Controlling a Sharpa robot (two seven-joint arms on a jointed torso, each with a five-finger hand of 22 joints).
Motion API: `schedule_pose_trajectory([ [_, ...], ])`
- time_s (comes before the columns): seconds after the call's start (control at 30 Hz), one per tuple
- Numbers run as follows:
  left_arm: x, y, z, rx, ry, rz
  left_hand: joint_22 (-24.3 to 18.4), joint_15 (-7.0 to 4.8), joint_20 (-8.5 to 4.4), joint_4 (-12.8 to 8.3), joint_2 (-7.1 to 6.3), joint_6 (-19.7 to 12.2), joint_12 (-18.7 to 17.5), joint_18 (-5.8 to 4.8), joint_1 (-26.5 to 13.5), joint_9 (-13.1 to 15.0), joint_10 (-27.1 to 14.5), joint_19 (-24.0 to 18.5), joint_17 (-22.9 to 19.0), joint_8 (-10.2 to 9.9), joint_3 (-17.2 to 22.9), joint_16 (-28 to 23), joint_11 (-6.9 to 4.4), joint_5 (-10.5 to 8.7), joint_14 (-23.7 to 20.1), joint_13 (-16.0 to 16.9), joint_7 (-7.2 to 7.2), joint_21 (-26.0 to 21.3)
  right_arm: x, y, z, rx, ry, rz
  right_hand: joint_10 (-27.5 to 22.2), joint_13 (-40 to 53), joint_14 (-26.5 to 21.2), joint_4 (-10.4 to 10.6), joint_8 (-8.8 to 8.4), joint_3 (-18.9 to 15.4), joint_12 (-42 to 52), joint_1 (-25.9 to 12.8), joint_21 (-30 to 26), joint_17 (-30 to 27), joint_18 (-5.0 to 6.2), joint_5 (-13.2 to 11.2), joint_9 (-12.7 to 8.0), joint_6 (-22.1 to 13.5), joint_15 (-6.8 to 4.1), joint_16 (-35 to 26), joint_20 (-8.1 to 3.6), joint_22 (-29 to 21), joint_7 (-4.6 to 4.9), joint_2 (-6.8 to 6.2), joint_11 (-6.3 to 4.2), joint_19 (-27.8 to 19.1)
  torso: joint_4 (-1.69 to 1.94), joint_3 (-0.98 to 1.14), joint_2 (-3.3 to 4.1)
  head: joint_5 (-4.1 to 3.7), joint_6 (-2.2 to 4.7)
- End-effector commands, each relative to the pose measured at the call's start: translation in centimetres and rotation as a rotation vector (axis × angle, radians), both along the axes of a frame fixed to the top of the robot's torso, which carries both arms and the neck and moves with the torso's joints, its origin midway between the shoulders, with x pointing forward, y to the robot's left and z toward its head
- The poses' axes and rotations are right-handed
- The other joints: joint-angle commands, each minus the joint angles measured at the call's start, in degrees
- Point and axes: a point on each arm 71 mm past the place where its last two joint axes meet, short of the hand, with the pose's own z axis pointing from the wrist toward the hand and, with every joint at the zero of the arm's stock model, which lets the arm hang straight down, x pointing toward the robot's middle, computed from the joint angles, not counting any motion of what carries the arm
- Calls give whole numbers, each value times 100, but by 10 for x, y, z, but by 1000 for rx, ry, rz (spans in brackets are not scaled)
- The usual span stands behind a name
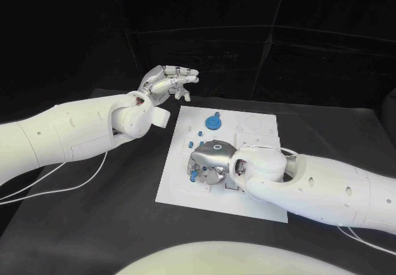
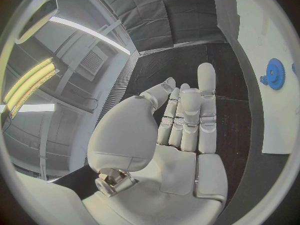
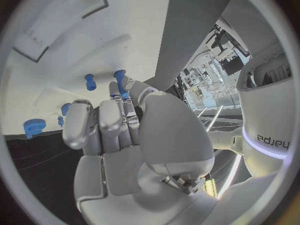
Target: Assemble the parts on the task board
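Note:
The white task board (image 1: 248, 200) lies mid-table. A blue gear (image 1: 214, 122) stands at its far end, also seen as the gear (image 2: 274, 74) and the gear (image 3: 31, 127). Small blue pegs (image 1: 201, 136) stand just nearer than the gear. My right hand (image 1: 211, 164) hovers low over the board's left middle, fingers pointing down. In the right wrist view its thumb and a finger pinch a blue peg (image 3: 119, 81), and another peg (image 3: 90, 81) stands free beside it. My left hand (image 1: 169, 80) is raised off the board's far left corner, fingers apart, holding nothing.
Black cloth covers the table (image 1: 99, 217) all round the board. A thin white cable (image 1: 74, 180) runs across the cloth under my left arm. Pale outlined recesses (image 1: 253, 123) mark the board's far right part.

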Motion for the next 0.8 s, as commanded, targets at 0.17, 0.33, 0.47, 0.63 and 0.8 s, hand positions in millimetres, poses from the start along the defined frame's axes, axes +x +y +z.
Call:
schedule_pose_trajectory([
  [0.17, 0, -1, 2, -10, -5, -10, -7, -4, 26, 4, -11, -29, 27, 80, 19, 0, -26, -26, -6, 23, -43, -37, -5, 5, -32, 0, -4, -31, -2, 2, -3, -46, -24, 9, -84, -17, 41, -1, -50, 41, -96, -110, -21, -27, -95, -18, -10, -54, 35, -28, 22, -20, 46, -41, 59, -37, 0, -1, -5, -6, 10],
  [0.33, 0, -1, 2, -10, -5, -9, -7, -4, 26, 4, -11, -29, 27, 80, 19, 0, -26, -26, -6, 23, -43, -37, -5, 5, -32, 0, -4, -31, -3, 3, -2, -33, -30, 17, -568, -40, -43, 36, -83, -3, -228, -305, -167, -308, -41, 5, -33, -391, 120, -203, 90, -283, 84, -220, 155, -209, 1, 3, -5, 1, 19],
  [0.47, 0, -1, 2, -10, -5, -9, -7, -4, 26, 4, -11, -29, 27, 80, 19, 0, -26, -26, -6, 23, -43, -37, -5, 5, -32, 0, -4, -31, -4, 4, -1, -22, -29, 26, -687, -29, -82, 49, -81, -71, -198, -374, -241, -462, -14, 66, -29, -536, 125, -307, 110, -404, 72, -281, 166, -280, 1, 3, -7, 0, 20],
  [0.63, 0, -2, 2, -10, -4, -11, -7, -4, 26, 4, -11, -29, 27, 80, 19, 0, -26, -26, -6, 23, -43, -37, -5, 5, -32, 0, -4, -31, -4, 5, 1, 3, -37, 26, -795, -24, -72, 54, -78, -222, -164, -418, -270, -502, -9, 78, -30, -909, 110, -330, 100, -436, 53, -314, 146, -282, 1, 1, -10, 2, 29],
  [0.8, 1, -2, 2, -10, -3, -13, -7, -4, 26, 4, -11, -29, 27, 80, 19, 0, -26, -26, -6, 23, -43, -37, -5, 5, -32, 0, -4, -31, -4, 3, 4, 50, -59, 13, -1056, -25, -81, 36, -77, -400, -174, -408, -316, -574, 1, 89, -26, -1176, 128, -374, 109, -505, 36, -320, 167, -308, -2, 2, -6, -2, 41],
])
